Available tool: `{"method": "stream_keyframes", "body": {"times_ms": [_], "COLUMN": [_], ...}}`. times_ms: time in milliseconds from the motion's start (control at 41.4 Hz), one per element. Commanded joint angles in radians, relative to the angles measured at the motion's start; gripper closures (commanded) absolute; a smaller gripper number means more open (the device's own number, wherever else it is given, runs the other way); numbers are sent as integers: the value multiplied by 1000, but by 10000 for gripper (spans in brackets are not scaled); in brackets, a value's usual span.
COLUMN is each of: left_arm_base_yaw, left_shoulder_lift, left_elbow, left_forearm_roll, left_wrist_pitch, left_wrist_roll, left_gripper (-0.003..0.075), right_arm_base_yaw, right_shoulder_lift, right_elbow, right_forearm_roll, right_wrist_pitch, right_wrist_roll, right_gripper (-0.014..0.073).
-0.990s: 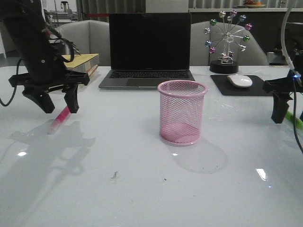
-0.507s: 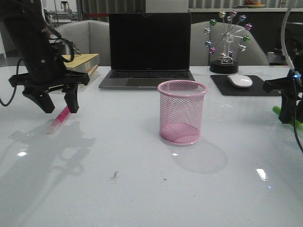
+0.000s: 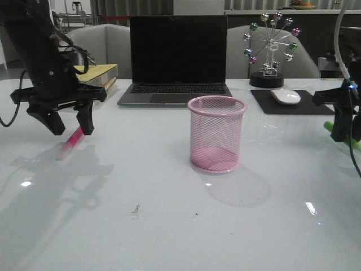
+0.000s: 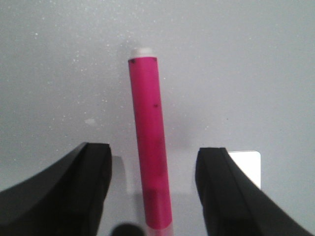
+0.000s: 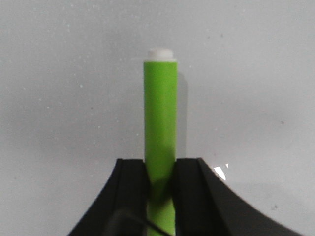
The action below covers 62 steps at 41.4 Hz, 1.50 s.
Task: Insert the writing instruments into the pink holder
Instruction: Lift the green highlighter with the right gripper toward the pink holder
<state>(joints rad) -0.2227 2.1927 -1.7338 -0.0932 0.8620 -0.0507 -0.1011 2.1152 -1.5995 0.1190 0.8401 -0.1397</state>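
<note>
Two markers, one pink holder, two grippers.
At frame left the left gripper [image 3: 70, 125] hangs spread over the one magenta marker [image 3: 71, 141] lying on the table [image 3: 169, 226]; the single pink holder [image 3: 217, 133] stands upright at centre; at far right the right gripper [image 3: 344, 135] pinches the one green marker [image 5: 160, 142].

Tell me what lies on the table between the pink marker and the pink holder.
Nothing: in the front view the stretch of white table between the pink marker and the pink holder is bare, with only shadows and reflections on it.
</note>
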Motion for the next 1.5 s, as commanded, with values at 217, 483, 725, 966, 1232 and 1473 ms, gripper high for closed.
{"method": "stream_keyframes", "body": {"times_ms": [217, 483, 725, 966, 1232, 1473], "left_arm_base_yaw": [2, 2, 2, 2, 2, 2], "left_shoulder_lift": [-62, -62, -62, -62, -62, -62], "left_elbow": [-32, -32, -32, -32, -32, -32], "left_forearm_roll": [-9, -9, -9, -9, -9, -9], "left_wrist_pitch": [-23, -23, -23, -21, -15, -13], "left_wrist_roll": [-11, -11, -11, -11, -11, -11], "left_gripper": [274, 274, 274, 274, 274, 274], "right_arm_base_yaw": [-6, 23, 76, 133, 182, 204], "right_shoulder_lift": [-111, -181, -225, -256, -316, -400], "right_elbow": [-93, -92, -91, -73, 52, 211], "right_forearm_roll": [113, 122, 126, 128, 128, 129], "right_wrist_pitch": [-57, -127, -169, -243, -404, -551], "right_wrist_roll": [-11, -33, -52, -52, -52, -52], "right_gripper": [541, 541, 541, 541, 541, 541]}}
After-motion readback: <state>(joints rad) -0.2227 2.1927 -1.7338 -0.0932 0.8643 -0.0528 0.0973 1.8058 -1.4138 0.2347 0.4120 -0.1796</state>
